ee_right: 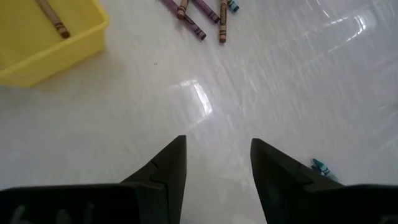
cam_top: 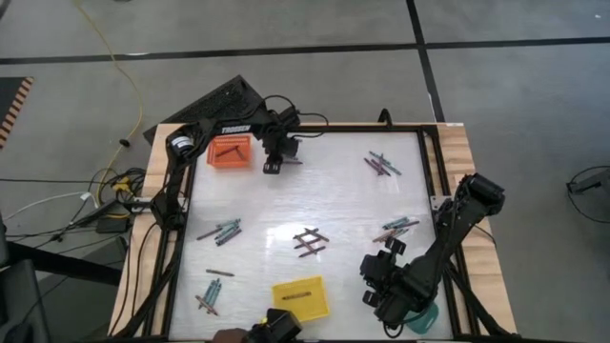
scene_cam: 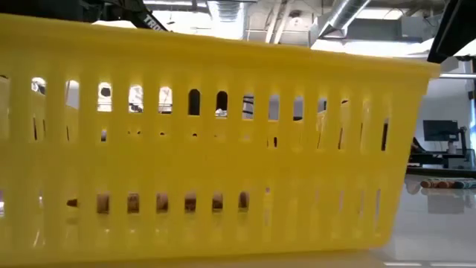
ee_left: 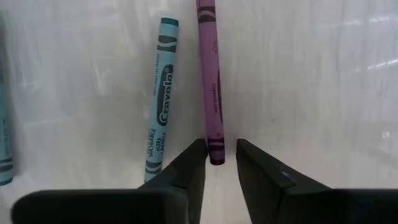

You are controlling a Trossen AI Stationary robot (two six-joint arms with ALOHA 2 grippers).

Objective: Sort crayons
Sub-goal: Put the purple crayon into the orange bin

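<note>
Left wrist view: three crayons (ee_left: 211,81).

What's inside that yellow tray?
One brown crayon lies inside the yellow tray. The right wrist view cuts off part of the tray's floor, so more could be unseen.

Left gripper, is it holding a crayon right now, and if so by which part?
Not clearly yet. The left gripper has its fingers on either side of the purple crayon at its near end, gaps showing, with the crayon lying on the table.
</note>
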